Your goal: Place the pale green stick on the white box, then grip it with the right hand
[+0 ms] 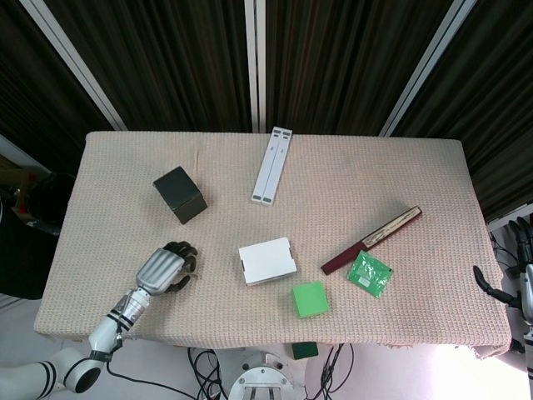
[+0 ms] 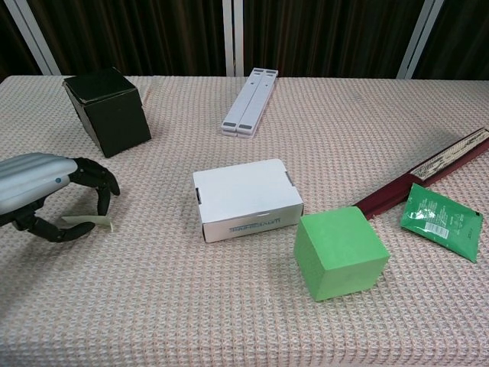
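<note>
The pale green stick (image 2: 90,222) lies flat on the cloth at the near left; the head view hides it under my left hand. My left hand (image 2: 44,197) (image 1: 167,267) arches over it, with dark fingers (image 2: 104,200) curled down onto its right end and the thumb touching its near side. The white box (image 2: 246,199) (image 1: 267,261) sits in the middle of the table, a hand's width to the right of the stick. My right hand (image 1: 523,265) hangs off the table's right edge, fingers apart and holding nothing.
A black cube (image 2: 107,111) stands behind my left hand. A green cube (image 2: 340,252) sits right of the white box, with a green packet (image 2: 442,220) and a long dark red strip (image 2: 428,172) beyond it. A white folded bar (image 2: 250,101) lies at the back.
</note>
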Motion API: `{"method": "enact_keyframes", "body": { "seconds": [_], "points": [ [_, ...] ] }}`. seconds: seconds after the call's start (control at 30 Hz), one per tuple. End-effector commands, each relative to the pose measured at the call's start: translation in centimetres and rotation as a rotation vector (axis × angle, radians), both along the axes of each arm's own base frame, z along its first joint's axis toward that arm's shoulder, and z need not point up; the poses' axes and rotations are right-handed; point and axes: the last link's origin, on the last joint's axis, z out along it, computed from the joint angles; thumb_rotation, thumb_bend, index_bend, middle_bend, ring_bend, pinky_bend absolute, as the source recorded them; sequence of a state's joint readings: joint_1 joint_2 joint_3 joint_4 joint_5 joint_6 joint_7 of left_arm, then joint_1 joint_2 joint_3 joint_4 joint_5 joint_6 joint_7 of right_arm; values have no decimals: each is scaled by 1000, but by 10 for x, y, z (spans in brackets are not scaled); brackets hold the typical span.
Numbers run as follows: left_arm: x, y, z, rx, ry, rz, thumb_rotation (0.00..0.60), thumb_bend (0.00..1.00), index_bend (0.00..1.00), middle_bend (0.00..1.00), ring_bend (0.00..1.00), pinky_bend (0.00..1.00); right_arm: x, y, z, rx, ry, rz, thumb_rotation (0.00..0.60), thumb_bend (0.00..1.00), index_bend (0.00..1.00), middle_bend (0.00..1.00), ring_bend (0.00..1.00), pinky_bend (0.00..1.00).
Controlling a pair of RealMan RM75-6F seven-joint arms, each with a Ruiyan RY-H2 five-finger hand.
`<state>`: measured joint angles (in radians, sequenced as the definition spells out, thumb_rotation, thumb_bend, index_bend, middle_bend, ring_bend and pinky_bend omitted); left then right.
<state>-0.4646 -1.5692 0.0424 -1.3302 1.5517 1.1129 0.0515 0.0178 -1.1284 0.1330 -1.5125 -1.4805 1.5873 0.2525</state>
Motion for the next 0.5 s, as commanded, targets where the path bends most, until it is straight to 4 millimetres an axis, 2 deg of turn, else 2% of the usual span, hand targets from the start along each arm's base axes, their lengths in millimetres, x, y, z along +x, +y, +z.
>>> {"method": "enact_keyframes", "body": {
  "seconds": [0.03, 0.5],
  "points": [
    [1, 1, 0, 0, -3, -2, 600, 365, 504, 292, 193, 254, 0, 0, 0, 2, 0, -1, 330, 285, 0, 0, 0, 0],
    [0, 2, -3, -13, 3, 4, 600, 394, 556, 292, 193, 254, -3, -2, -2, 8, 1, -14, 331, 285, 0, 0, 0, 0]
  ]
}}
